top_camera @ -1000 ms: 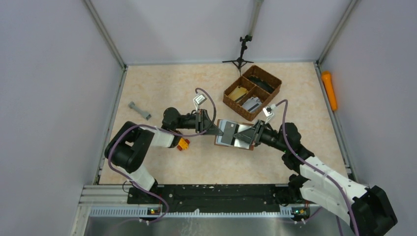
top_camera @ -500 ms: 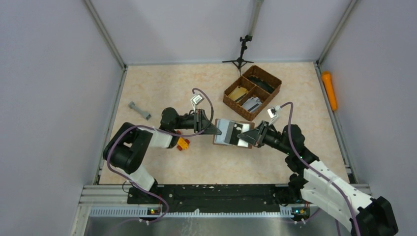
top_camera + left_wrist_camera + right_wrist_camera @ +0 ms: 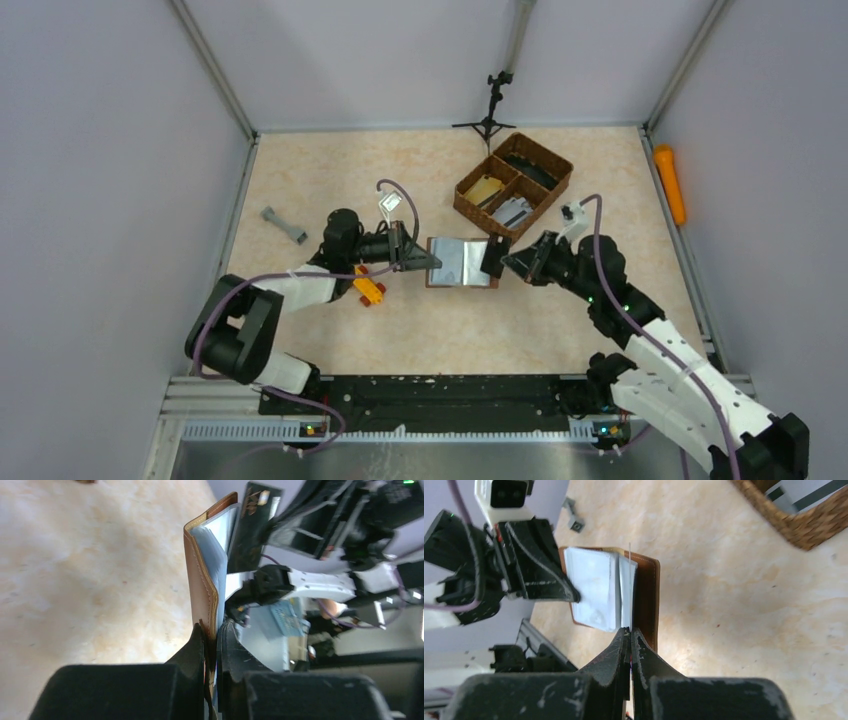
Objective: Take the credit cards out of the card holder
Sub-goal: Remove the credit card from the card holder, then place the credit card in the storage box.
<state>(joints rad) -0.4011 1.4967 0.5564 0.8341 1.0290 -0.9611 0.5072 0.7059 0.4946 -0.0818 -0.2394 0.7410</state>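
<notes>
Between left claw [image 3: 432, 263] and right claw [image 3: 506, 263], card holder [image 3: 458, 262], edge tight in former, credit card [image 3: 492, 250] tight in latter.

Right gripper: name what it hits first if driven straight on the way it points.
Probably the open card holder, just beyond the dark credit card the right gripper pinches; the left gripper, clamping its far edge, comes after.
</notes>
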